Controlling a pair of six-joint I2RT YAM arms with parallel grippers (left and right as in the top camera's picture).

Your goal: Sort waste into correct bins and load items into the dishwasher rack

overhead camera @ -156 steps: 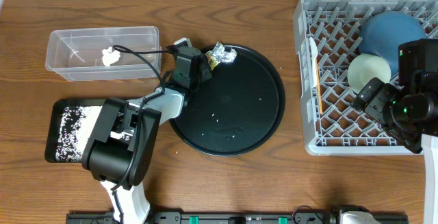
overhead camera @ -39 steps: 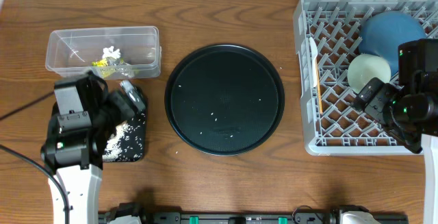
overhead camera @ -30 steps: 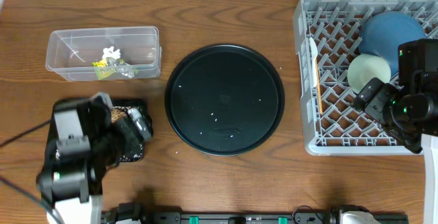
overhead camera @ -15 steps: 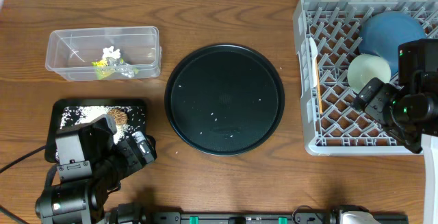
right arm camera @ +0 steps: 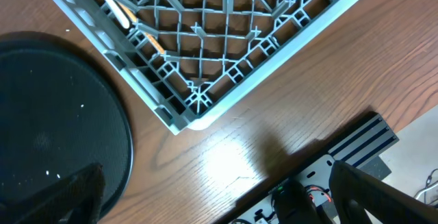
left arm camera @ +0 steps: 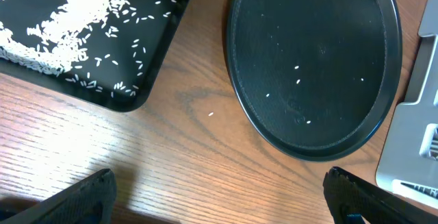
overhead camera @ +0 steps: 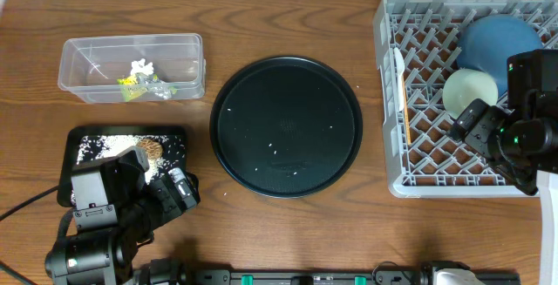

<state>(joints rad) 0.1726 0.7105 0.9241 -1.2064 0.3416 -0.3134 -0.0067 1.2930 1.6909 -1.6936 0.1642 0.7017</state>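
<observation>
The clear tub (overhead camera: 68, 69) at the back left holds crumpled foil, a yellow wrapper and white paper (overhead camera: 139, 83). In front of it, the shallow black tray (overhead camera: 66, 161) carries white rice grains (left arm camera: 41, 32) and a brown lump (overhead camera: 153, 150). On the right, the grey dishwasher rack (overhead camera: 427, 150) holds a dark blue plate (overhead camera: 493, 41), a pale green bowl (overhead camera: 466, 89) and wooden chopsticks (overhead camera: 404, 102). My left gripper (left arm camera: 219, 200) hangs open and empty over bare wood by the black tray's front right corner. My right gripper (right arm camera: 215, 196) is open and empty above the rack's front right part.
A large round black tray (overhead camera: 286, 126) with a few stray rice grains lies in the middle of the table. One grain (left arm camera: 211, 114) lies on the wood between the two trays. The rack's front left corner (right arm camera: 181, 118) shows in the right wrist view, near the table's front edge.
Over the last second my left arm drew back from above the black tray toward the table's front edge, then stopped. The right arm has stayed still.
</observation>
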